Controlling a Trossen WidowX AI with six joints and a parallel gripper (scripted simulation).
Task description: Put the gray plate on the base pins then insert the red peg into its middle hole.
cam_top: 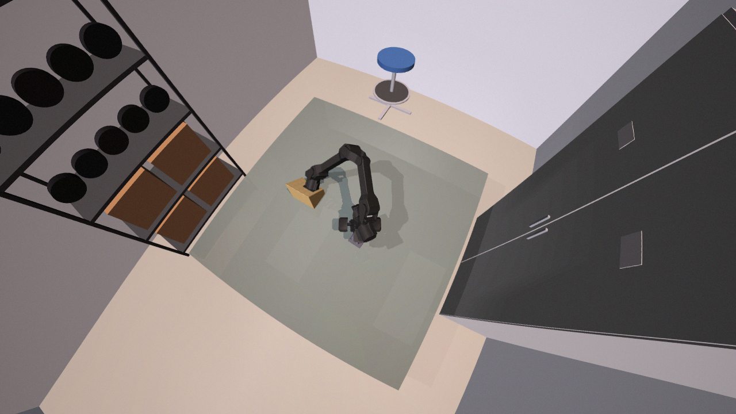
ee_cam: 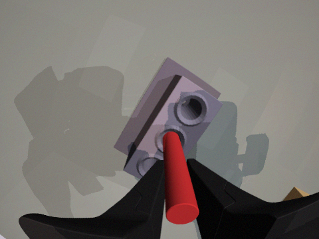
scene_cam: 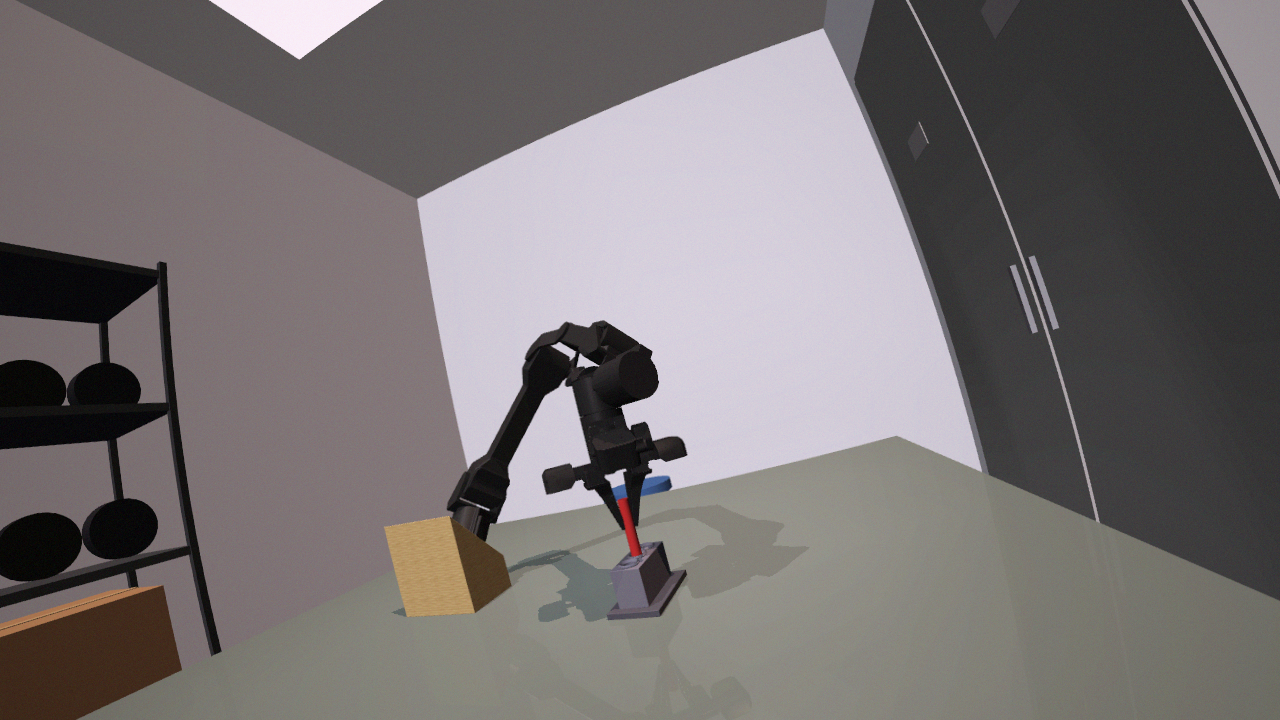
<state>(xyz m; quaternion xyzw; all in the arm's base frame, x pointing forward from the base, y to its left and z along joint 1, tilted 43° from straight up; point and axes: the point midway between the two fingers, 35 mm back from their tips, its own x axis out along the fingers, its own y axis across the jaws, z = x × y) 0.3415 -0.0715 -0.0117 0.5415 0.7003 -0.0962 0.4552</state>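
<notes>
The gray plate (scene_cam: 632, 590) (ee_cam: 148, 137) is a thick block with three holes and sits flat on the flanged base (scene_cam: 670, 594) (ee_cam: 137, 123). The base's pins cannot be made out. My gripper (scene_cam: 629, 525) (ee_cam: 175, 166) is shut on the red peg (scene_cam: 631, 540) (ee_cam: 178, 179), directly above the block. The peg is nearly upright, with its lower end at the mouth of the middle hole. Most of the peg stands above the block; how deep its tip is in the hole cannot be told. In the top view, the arm hides the peg and fingertips.
A wooden block (cam_top: 303, 194) (scene_cam: 431, 568) carries the arm's foot, left of the plate in the top and exterior views. A shelf rack (cam_top: 121, 154) (scene_cam: 168, 447) stands at the left, a dark cabinet (cam_top: 576, 206) at the right, and a blue stool (cam_top: 395, 58) beyond the table's far edge.
</notes>
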